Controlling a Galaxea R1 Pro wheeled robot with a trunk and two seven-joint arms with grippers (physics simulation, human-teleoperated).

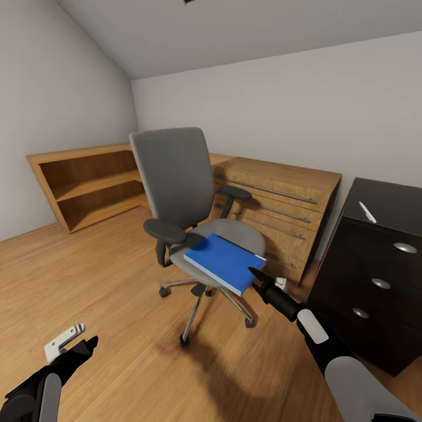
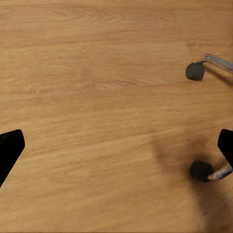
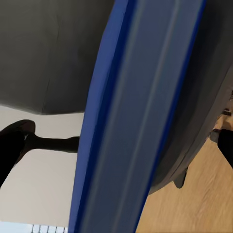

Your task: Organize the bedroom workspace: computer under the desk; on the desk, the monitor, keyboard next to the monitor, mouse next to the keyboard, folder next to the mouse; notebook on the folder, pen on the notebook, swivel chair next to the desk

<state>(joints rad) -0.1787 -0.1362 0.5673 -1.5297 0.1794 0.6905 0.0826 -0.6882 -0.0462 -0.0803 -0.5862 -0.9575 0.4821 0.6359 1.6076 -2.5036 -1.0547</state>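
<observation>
One flat bright blue folder [image 1: 225,262] lies on the grey swivel chair [image 1: 176,181] seat; its near edge sits between the released right hand's [image 1: 256,275] tips, left hand [image 1: 88,344] released.

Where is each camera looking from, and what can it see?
Head view: on the head, looking down at the swivel chair, folder, desk; both arms show.
Left wrist view: faces the floor; dark fingertips at edges.
Right wrist view: close to the folder's edge.
Shared: chair wheels, folder.
</observation>
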